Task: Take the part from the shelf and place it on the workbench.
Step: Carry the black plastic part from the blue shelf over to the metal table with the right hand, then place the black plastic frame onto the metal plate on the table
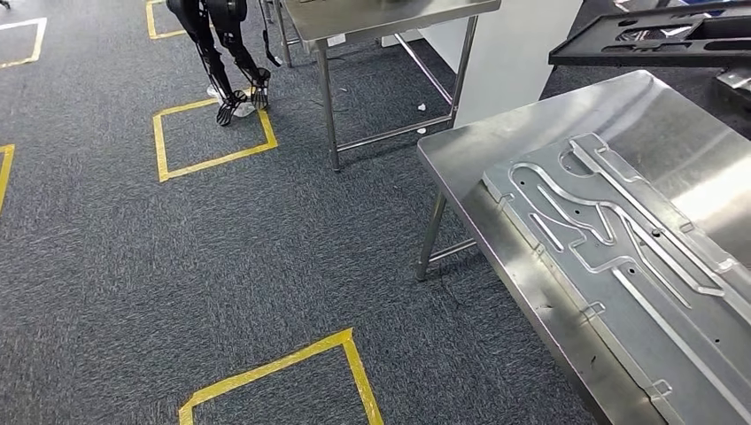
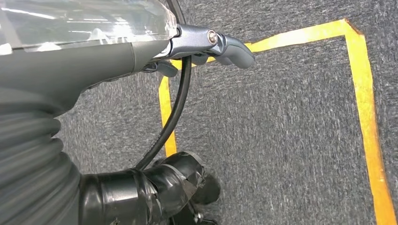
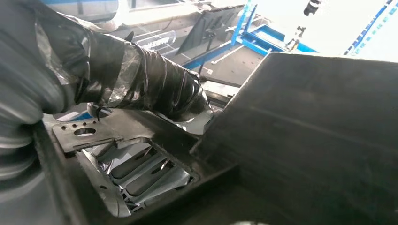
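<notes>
A flat silver metal part (image 1: 620, 257), long and stamped with raised ribs, curved channels and small holes, lies on the brushed steel workbench (image 1: 469, 164) at the right of the head view, running diagonally along its near edge. A dark part (image 1: 660, 40) with long cut-out slots is held up in the air by the right hand, by the workbench's far corner.

In the right wrist view the right hand (image 3: 155, 89), wrapped in glossy black tape, grips the dark part beside a perforated metal tab (image 3: 84, 133).

The left hand (image 2: 211, 44) hangs over grey speckled carpet (image 2: 281, 140) crossed by yellow tape lines (image 2: 363, 108), grey thumb extended, holding nothing visible, the other fingers mostly hidden.

A second steel table (image 1: 390, 18) stands farther back.
</notes>
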